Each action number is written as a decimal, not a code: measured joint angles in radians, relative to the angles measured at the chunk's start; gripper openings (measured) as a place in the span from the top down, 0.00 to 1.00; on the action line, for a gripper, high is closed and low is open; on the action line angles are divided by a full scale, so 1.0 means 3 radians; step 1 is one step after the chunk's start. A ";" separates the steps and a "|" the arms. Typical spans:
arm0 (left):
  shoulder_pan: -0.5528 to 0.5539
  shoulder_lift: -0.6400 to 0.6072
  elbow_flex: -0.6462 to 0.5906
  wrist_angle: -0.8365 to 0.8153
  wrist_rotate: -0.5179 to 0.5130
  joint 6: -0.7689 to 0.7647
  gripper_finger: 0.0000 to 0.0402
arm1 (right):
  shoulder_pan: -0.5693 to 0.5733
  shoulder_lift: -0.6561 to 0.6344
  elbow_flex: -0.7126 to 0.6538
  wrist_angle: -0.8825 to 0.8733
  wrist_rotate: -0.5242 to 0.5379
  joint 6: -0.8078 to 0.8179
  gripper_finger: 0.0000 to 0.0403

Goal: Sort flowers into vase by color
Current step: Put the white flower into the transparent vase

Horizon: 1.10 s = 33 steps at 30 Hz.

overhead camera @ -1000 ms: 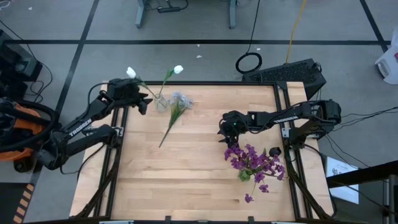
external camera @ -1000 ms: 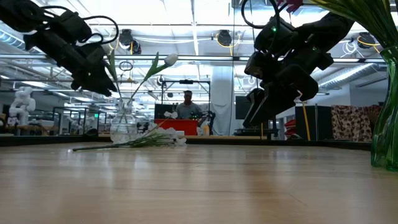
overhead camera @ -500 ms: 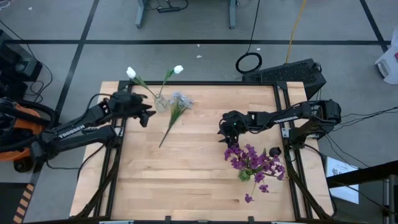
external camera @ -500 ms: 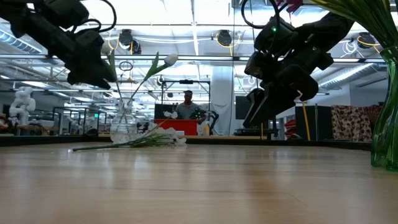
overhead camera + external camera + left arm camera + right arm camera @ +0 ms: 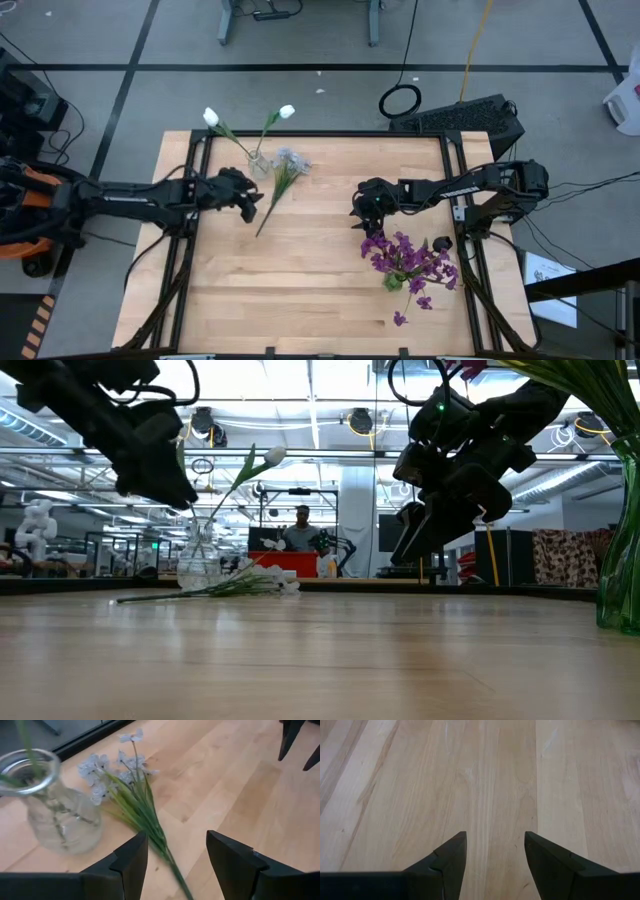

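A pale grey-blue flower (image 5: 277,185) lies flat on the wooden table, its head (image 5: 112,770) next to a clear glass vase (image 5: 259,164). Two white tulips (image 5: 287,112) stand in that vase. Purple flowers (image 5: 405,257) fill a second vase (image 5: 394,282) near the right edge. My left gripper (image 5: 252,203) hangs open above the pale flower's stem (image 5: 165,852), with one finger on each side and well clear of it. My right gripper (image 5: 358,212) hovers open over bare wood (image 5: 495,795) at the table's middle right.
One purple bloom (image 5: 400,319) hangs on a drooping stem from the second vase. Black frame rails (image 5: 463,200) run along the table's left and right sides. Bare wood spreads across the middle and front of the table (image 5: 300,290). Far behind the table there is a person (image 5: 303,530).
My left gripper has swung away from the far left corner by the glass vase. It has moved toward the near edge and the table's middle, rolling as it went. It now hangs over the pale flower's stem, its fingers still open.
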<state>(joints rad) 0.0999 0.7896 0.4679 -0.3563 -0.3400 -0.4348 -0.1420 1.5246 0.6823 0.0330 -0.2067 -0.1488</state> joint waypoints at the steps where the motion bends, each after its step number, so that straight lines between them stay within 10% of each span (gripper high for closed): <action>1: -0.0065 0.0088 0.0000 0.0059 -0.0076 -0.0023 0.48 | 0.0000 0.0000 0.0000 0.0000 0.0001 0.0007 0.52; 33: -0.0297 0.2285 0.0000 0.1346 -0.0891 -0.0712 0.48 | 0.0000 0.0000 0.0000 0.0000 0.0001 0.0010 0.52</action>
<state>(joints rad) 0.0108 1.4752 0.4679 0.0475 -0.6074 -0.6483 -0.1421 1.5246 0.6823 0.0330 -0.2066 -0.1459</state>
